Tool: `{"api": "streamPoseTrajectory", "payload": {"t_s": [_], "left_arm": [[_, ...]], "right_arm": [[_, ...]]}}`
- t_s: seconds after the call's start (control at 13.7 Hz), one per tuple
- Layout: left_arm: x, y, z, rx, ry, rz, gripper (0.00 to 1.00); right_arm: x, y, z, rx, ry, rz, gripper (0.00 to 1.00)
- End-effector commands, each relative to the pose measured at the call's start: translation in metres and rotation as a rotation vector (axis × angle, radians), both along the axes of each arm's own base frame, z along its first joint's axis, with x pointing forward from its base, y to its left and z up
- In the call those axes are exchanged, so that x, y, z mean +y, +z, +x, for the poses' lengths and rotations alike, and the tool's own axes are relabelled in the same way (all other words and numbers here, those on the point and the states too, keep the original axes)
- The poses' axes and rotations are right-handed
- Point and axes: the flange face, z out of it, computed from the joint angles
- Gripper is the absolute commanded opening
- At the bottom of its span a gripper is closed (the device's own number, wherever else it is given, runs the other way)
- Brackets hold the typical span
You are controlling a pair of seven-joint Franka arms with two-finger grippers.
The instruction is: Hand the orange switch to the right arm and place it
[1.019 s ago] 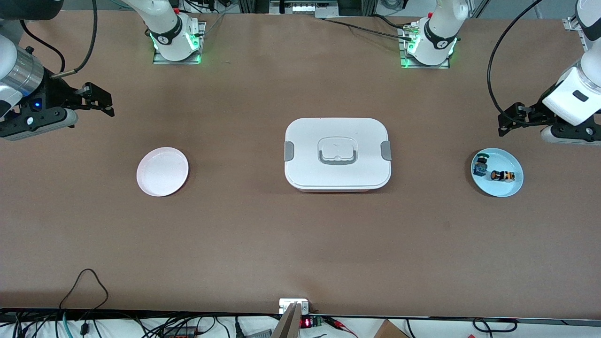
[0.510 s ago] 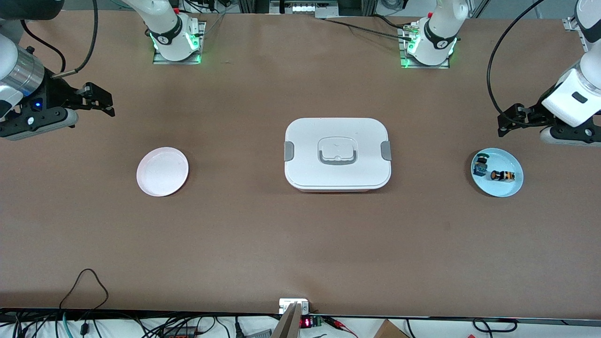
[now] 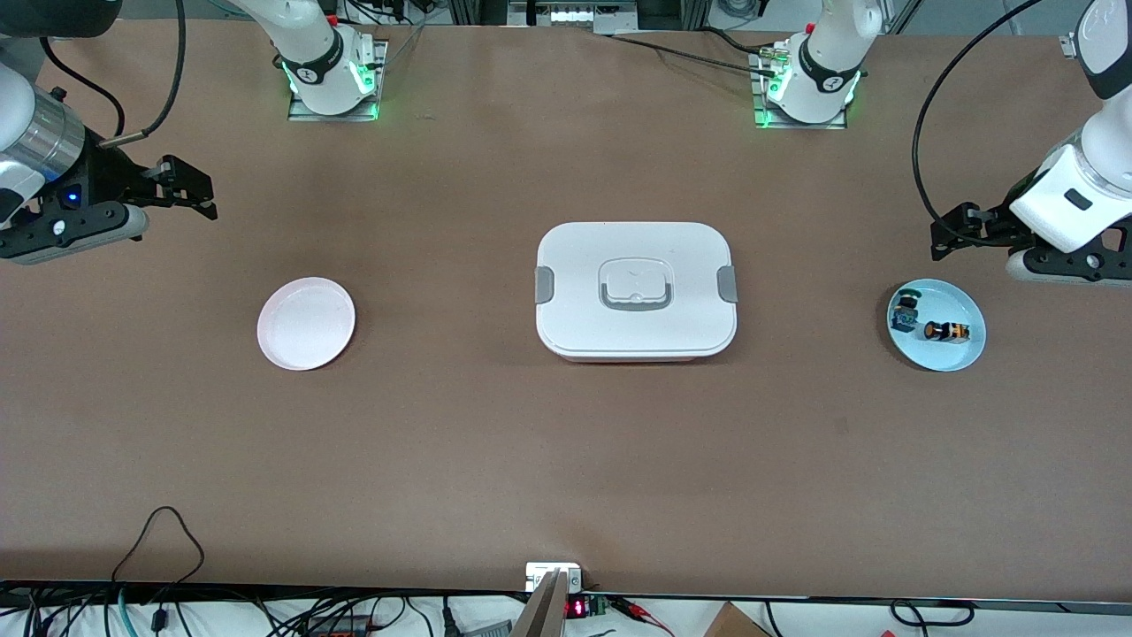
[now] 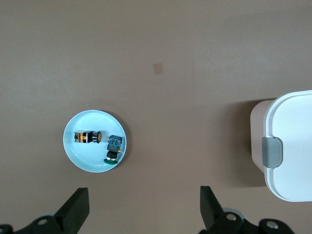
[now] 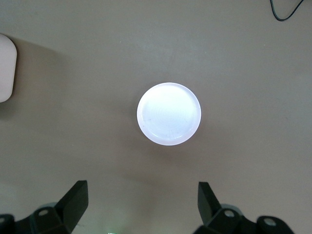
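Observation:
The orange switch (image 3: 946, 331) lies on its side on a light blue plate (image 3: 962, 354) at the left arm's end of the table. It also shows in the left wrist view (image 4: 87, 137) on that plate (image 4: 80, 157). My left gripper (image 3: 950, 233) is open and empty, in the air over bare table beside the plate; its jaws stand wide apart in the left wrist view (image 4: 145, 209). My right gripper (image 3: 205, 196) is open and empty, over bare table beside an empty pink plate (image 3: 306, 323), which also shows in the right wrist view (image 5: 169, 113) past the gripper (image 5: 144, 204).
A green-and-blue switch (image 3: 904, 310) shares the blue plate, also seen in the left wrist view (image 4: 114, 148). A white lidded box (image 3: 635, 290) with grey latches stands at the table's middle, between the two plates.
My left arm has barely moved, still open. The right arm has barely moved. The switches and plates have not moved.

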Motion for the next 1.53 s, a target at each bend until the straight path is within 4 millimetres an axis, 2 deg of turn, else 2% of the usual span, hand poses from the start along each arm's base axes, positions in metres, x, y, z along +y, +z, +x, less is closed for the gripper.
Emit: {"api": "streamPoseTrajectory", "payload": {"t_s": [0.0, 0.51, 0.8, 0.95, 1.17, 1.24, 1.31, 1.46], "left_arm": [[0.002, 0.001, -0.001, 0.004, 0.004, 0.019, 1.0], [0.003, -0.004, 0.001, 0.015, 0.003, 0.014, 1.0], [0.015, -0.008, 0.003, 0.022, 0.01, 0.016, 1.0], [0.047, -0.02, 0.008, 0.04, 0.047, 0.015, 1.0], [0.084, -0.039, 0.012, 0.07, 0.029, 0.005, 1.0], [0.085, -0.047, 0.014, 0.087, 0.029, 0.002, 1.0], [0.088, -0.063, 0.018, 0.119, 0.03, -0.004, 1.0], [0.102, -0.082, 0.021, 0.15, 0.012, -0.016, 1.0]], "right_arm": [[0.001, 0.008, -0.003, -0.011, -0.009, 0.001, 1.0], [0.002, 0.007, -0.002, -0.012, -0.011, 0.001, 1.0], [-0.002, 0.005, -0.001, -0.011, -0.016, 0.0, 1.0], [-0.002, 0.006, -0.002, -0.005, -0.015, 0.0, 1.0], [0.001, 0.005, -0.001, -0.009, -0.014, 0.002, 1.0], [0.002, 0.005, -0.002, -0.006, -0.013, 0.001, 1.0], [0.003, 0.006, -0.003, -0.005, -0.011, 0.001, 1.0], [0.003, 0.006, -0.003, -0.006, -0.011, 0.001, 1.0]]}}
